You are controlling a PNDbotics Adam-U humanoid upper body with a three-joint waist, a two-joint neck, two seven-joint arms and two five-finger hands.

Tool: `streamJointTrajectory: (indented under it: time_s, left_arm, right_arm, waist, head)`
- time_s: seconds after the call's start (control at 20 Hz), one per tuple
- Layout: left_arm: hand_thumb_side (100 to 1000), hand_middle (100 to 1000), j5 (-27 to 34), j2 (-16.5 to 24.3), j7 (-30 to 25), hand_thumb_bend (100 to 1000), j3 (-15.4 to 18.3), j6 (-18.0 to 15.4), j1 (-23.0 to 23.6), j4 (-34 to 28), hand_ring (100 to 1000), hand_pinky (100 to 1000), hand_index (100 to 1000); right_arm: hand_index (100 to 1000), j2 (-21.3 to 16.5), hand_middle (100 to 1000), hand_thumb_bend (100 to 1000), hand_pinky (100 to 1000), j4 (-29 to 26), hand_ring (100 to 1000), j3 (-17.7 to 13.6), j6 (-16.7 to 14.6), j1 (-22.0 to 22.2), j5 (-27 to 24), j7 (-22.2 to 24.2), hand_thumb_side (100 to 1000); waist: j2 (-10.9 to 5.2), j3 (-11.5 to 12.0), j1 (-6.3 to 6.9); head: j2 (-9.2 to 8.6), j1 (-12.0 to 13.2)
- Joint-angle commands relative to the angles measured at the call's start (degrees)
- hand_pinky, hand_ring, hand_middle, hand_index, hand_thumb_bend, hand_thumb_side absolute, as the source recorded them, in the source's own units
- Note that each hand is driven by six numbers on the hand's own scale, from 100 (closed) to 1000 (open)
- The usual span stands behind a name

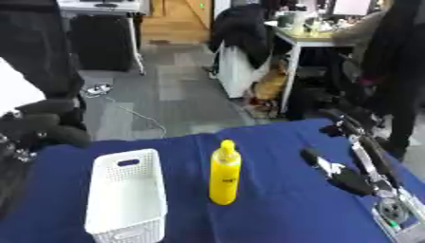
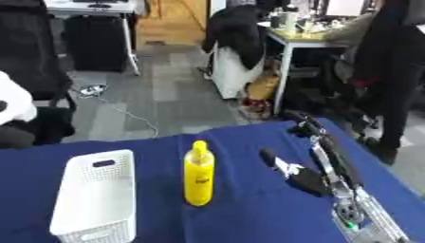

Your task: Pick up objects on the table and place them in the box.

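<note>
One yellow bottle [image 1: 225, 173], one white box [image 1: 126, 197], right hand [image 1: 345, 175] nr bottle.

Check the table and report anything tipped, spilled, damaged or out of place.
Nothing stands out. The yellow plastic bottle stands upright on the blue tablecloth, apart from the white perforated plastic box, which sits flat and looks empty. The right robot hand hovers to the right of the bottle, touching nothing. No spill shows.
</note>
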Motion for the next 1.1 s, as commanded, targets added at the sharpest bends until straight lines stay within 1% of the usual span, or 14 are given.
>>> streamJointTrajectory:
  time_s: [0.05, 0.3, 0.6, 0.7, 0.8, 0.85, 0.95, 1.1]
  left_arm:
    - [887, 863, 0.3, 0.9, -0.1, 236, 0.2, 0.0, -1.0, -0.7, 612, 695, 879]
    - [886, 863, 0.5, 0.9, -0.1, 237, 0.1, 0.1, -1.2, -0.7, 613, 696, 878]
    - [885, 863, 0.7, 0.9, -0.1, 237, 0.1, 0.1, -1.5, -0.7, 613, 696, 878]
    - [886, 863, 0.8, 0.8, -0.2, 237, 0.0, 0.1, -1.6, -0.7, 613, 696, 879]
    - [885, 863, 0.8, 0.8, -0.3, 237, 0.0, 0.1, -1.7, -0.7, 613, 696, 878]
    - [886, 864, 0.8, 0.8, -0.3, 237, 0.0, 0.1, -1.7, -0.7, 613, 696, 879]
    - [885, 864, 0.8, 0.7, -0.4, 237, 0.0, 0.1, -1.8, -0.7, 613, 696, 879]
    - [885, 864, 0.9, 0.7, -0.4, 238, -0.1, 0.1, -2.0, -0.7, 613, 696, 879]
  right_arm:
    - [964, -0.4, 870, 708, 738, 1.3, 725, 0.1, -0.3, -2.1, -1.3, 0.9, 835]
    - [957, -0.2, 866, 707, 741, 4.0, 727, 0.6, -0.5, -4.0, -0.5, 0.9, 834]
    - [952, 0.7, 864, 699, 744, 6.2, 728, 1.4, -0.8, -5.8, 1.2, 0.9, 839]
    - [950, 1.1, 863, 697, 745, 6.7, 729, 1.8, -0.9, -6.2, 1.8, 1.2, 846]
    - [949, 1.6, 863, 694, 746, 7.5, 730, 2.3, -1.1, -6.8, 2.5, 1.7, 850]
    - [949, 2.1, 863, 688, 746, 8.0, 730, 2.5, -1.1, -7.2, 2.9, 2.0, 864]
    - [950, 3.0, 863, 681, 745, 9.1, 729, 3.0, -1.2, -7.8, 3.8, 2.4, 873]
    - [951, 3.9, 863, 679, 744, 10.5, 729, 3.1, -1.2, -8.4, 4.6, 2.7, 875]
  waist:
    - [-0.46, 0.2, 0.07]
    - [-0.53, 0.4, -0.07]
    - [-0.47, 0.6, -0.13]
    - [-0.41, 0.7, -0.13]
    - [-0.32, 0.8, -0.11]
    - [-0.24, 0.8, -0.09]
    - [-0.14, 0.9, -0.08]
    - [-0.09, 1.0, -0.1]
  head:
    - [0.17, 0.8]
    - [-0.06, 1.0]
    - [0.3, 1.4]
    - [0.04, 1.3]
    - [-1.11, 0.3]
    - [-2.24, -0.9]
    - [-3.89, -2.5]
    - [-5.01, -3.5]
